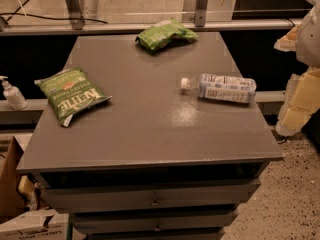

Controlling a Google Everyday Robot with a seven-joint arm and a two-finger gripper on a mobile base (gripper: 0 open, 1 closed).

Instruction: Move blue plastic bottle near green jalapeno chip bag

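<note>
Approach step: blue plastic bottle lies sideways on table R side, ungrasped; green jalapeno chip bag well apart, L. Your tool hangs off R edge, state: open. Next, reach bottle's middle.

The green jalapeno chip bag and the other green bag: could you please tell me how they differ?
The green jalapeno chip bag lies flat at the left edge of the tabletop with large white KETTLE lettering; the smaller green bag sits bunched at the far edge, lighter, without such lettering. Both are green and lie apart from the blue plastic bottle. The gripper hangs right of the tabletop.
</note>
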